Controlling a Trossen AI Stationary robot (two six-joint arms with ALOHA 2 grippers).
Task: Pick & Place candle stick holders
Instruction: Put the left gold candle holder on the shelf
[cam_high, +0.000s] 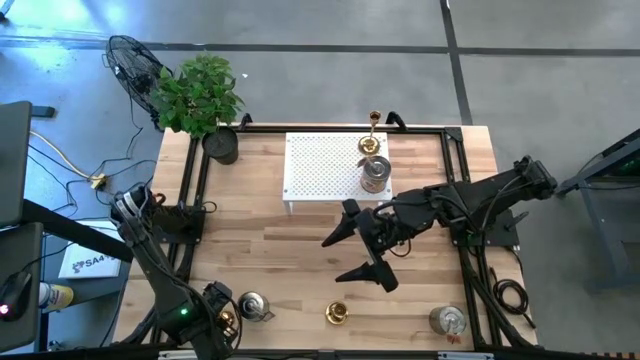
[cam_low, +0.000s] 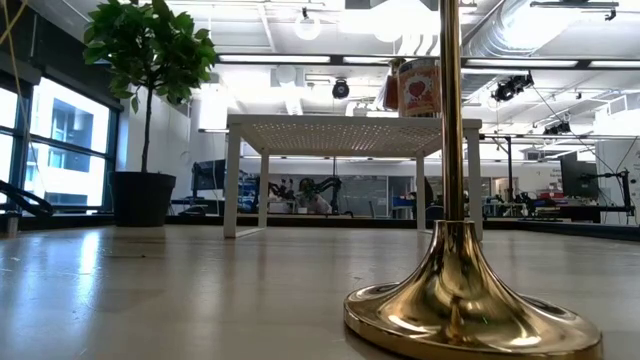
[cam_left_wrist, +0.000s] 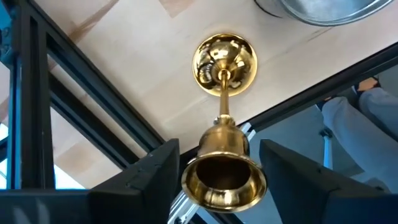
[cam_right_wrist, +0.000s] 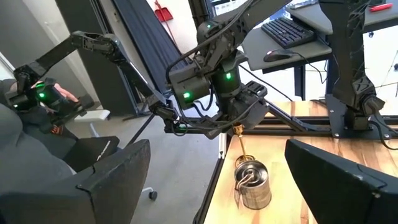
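the left gripper (cam_left_wrist: 217, 180), lower left of the high view, straddles a shiny gold brass candle stick holder (cam_left_wrist: 222, 124), jaws apart beside its cup, likely closing to lift. the right gripper (cam_high: 350, 250) waits mid-table, jaws wide.

Brass candle stick holder (cam_left_wrist: 222, 130) shining gold; squat cylinder (cam_high: 252, 306) showing silver-grey. Perforated riser (cam_high: 322, 165) showing white, dotted. Tabletop (cam_high: 280, 245) showing pale wood. Plant pot (cam_high: 221, 146) showing black, foliage (cam_high: 197, 93) green.

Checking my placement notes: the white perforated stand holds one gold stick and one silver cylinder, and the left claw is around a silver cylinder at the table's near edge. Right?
Not quite. The left claw is around a gold stick, as the left wrist view shows. The white perforated stand note holds.
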